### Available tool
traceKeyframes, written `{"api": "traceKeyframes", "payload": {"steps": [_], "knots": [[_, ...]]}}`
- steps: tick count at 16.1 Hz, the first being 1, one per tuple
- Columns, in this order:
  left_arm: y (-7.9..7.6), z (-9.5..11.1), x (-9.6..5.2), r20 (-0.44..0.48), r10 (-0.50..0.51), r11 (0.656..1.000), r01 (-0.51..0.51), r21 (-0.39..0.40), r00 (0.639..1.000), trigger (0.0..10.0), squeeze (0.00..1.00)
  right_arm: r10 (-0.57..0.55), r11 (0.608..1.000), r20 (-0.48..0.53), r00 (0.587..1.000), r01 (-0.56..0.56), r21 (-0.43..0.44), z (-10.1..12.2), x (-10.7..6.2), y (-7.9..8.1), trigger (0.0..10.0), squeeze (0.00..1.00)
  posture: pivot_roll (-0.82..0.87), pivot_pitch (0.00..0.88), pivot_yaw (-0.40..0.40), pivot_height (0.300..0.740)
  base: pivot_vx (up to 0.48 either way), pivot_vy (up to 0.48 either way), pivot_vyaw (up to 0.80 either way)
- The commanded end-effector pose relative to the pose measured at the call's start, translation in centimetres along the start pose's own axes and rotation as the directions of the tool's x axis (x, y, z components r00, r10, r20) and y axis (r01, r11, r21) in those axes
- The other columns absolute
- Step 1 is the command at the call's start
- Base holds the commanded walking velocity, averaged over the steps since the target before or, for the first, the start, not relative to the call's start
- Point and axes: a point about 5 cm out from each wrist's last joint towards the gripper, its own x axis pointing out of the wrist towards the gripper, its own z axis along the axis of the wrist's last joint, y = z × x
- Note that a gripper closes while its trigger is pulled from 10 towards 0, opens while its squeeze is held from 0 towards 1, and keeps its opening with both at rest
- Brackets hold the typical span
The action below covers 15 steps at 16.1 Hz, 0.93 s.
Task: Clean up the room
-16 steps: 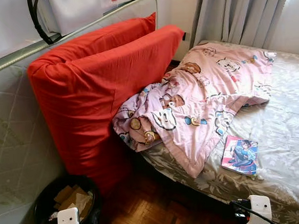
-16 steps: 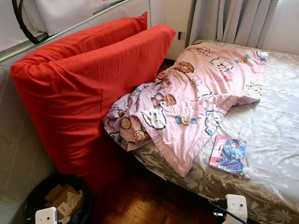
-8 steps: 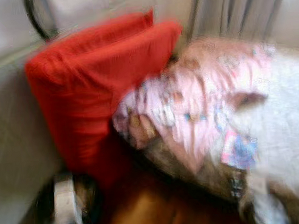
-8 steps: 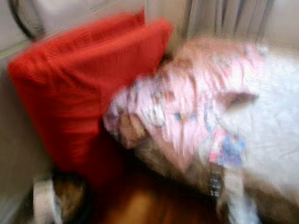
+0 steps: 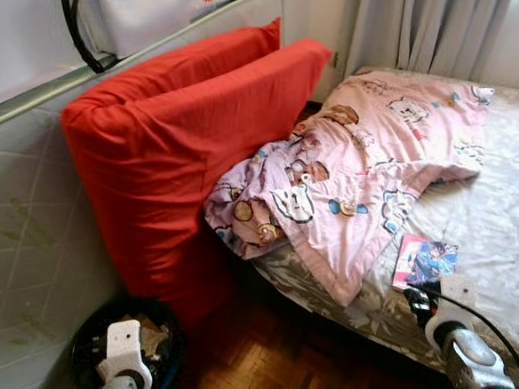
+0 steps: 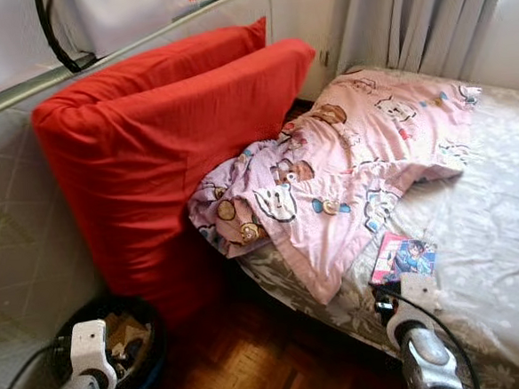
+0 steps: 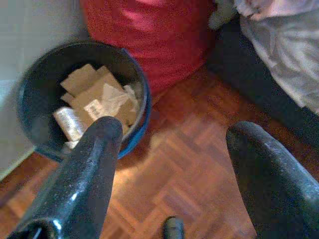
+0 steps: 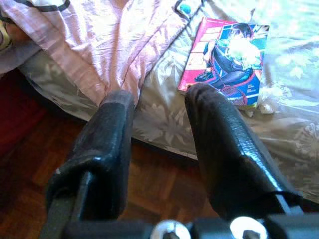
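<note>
While the robot stands at the bed's near edge, places below are given relative to the bed.

Comic book [image 5: 424, 260]: lies flat on the bed [image 5: 503, 231] near its front edge, cover up, just beside the lower tip of the pink blanket; a small crumpled white scrap [image 8: 269, 98] sits against its corner.
Right end effector [image 8: 159, 124]: raised over the bed's front edge, just short of the comic book; its two black fingers [image 8: 219, 134] stand wide apart with nothing between them.
Pink blanket [image 5: 356, 179]: cartoon print, bunched on the bed's left part, one fold spilling over the bed's edge toward the red mattress.
Red mattress [image 5: 177, 156]: folded and stood on edge, beside the bed's left side, leaning on a grey quilted mattress [image 5: 21, 229] set upright farther left of the bed.
Bin [image 7: 45, 99]: dark round tub with a blue rim, on the wooden floor [image 7: 189, 164] off the bed's left corner, at the foot of the red mattress; cardboard pieces and crumpled paper lie in it.
Left end effector [image 7: 172, 164]: raised well above the floor, at the bin's near side; fingers spread wide, empty.
Curtain [image 5: 434, 13]: grey, hanging behind the far end of the bed.
</note>
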Motion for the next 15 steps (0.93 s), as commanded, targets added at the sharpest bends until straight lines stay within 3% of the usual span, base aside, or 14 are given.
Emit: {"api": "traceKeyframes", "payload": {"steps": [1,4,8,12,15], "knots": [[0.2,-2.2,-0.6,-0.094,0.019,1.000,-0.018,0.018,0.995,10.0,0.00,-0.012,1.000,-0.095,0.995,0.011,-0.008,-2.2,-0.7,-0.1,10.0,0.00,-0.04,0.000,-0.018,0.740,0.000,0.000,0.00],[0.5,-4.8,-1.6,-0.185,0.063,0.998,-0.058,0.035,0.981,10.0,0.00,-0.040,0.999,-0.226,0.973,0.037,-0.018,-5.6,-2.1,-0.5,10.0,0.00,-0.04,0.000,-0.017,0.740,0.000,0.000,0.00],[0.3,-5.7,-2.0,-0.213,0.062,0.998,-0.054,0.042,0.975,10.0,0.00,-0.071,0.997,-0.330,0.941,0.072,-0.009,-8.8,-4.2,-1.3,10.0,0.00,-0.02,0.000,-0.010,0.740,0.000,0.000,0.00],[0.2,-6.6,-2.4,-0.238,0.056,0.998,-0.044,0.055,0.970,10.0,0.00,-0.085,0.996,-0.341,0.936,0.089,-0.004,-9.2,-4.5,-1.6,10.0,0.00,-0.02,0.000,-0.010,0.740,0.000,0.000,0.00],[1.0,-6.9,-2.6,-0.261,0.067,0.997,-0.058,0.045,0.963,10.0,0.00,-0.089,0.995,-0.316,0.944,0.097,0.008,-8.4,-4.0,-1.5,10.0,0.00,-0.02,0.000,-0.009,0.740,0.000,0.000,0.00]]}}
